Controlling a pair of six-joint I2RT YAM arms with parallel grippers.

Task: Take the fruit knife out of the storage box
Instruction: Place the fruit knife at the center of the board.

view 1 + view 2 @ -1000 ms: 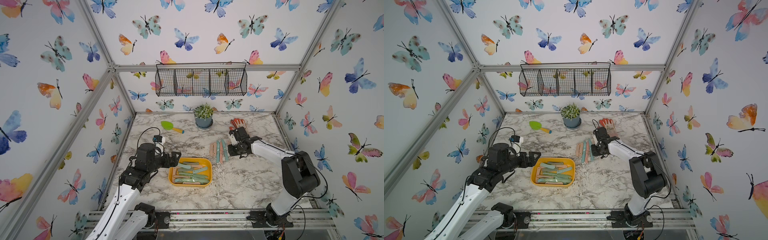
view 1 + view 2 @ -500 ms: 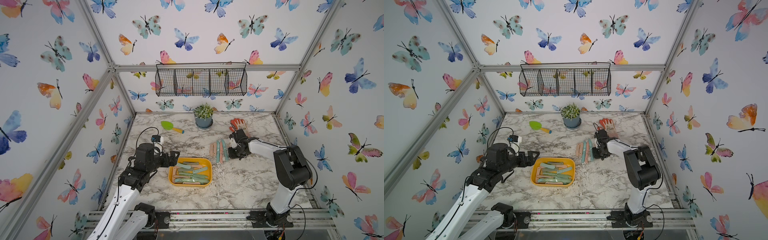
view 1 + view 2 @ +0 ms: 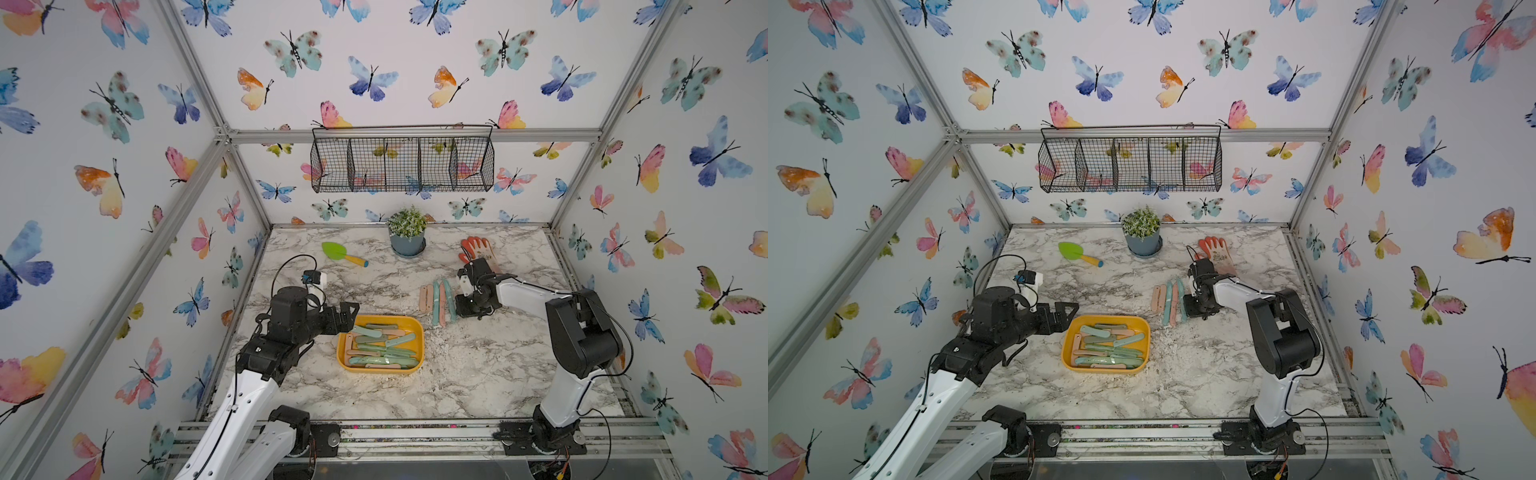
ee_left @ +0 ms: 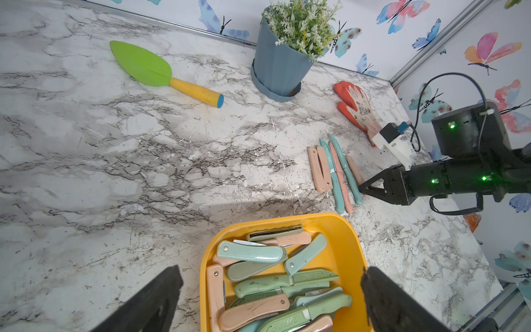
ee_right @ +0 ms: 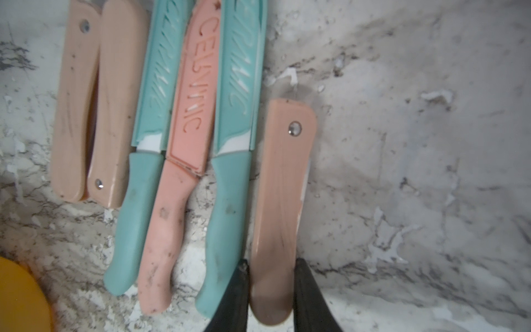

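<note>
My right end effector (image 5: 271,261) is nipped shut on the butt of a peach folding knife (image 5: 284,178). It lies flat on the surface (image 3: 478,374) at the end of the row (image 3: 436,299), prob. to line it up w/ the rest, near the box (image 3: 419,332). My left end effector (image 4: 270,271) hangs wide open, empty, over the box's near end, ready for the next pick.

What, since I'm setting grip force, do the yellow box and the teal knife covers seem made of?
Box: probably moulded plastic; smooth, faintly glossy yellow walls, rounded corners. Teal knife covers: plastic too, it seems; matte, with moulded-in lettering.
</note>
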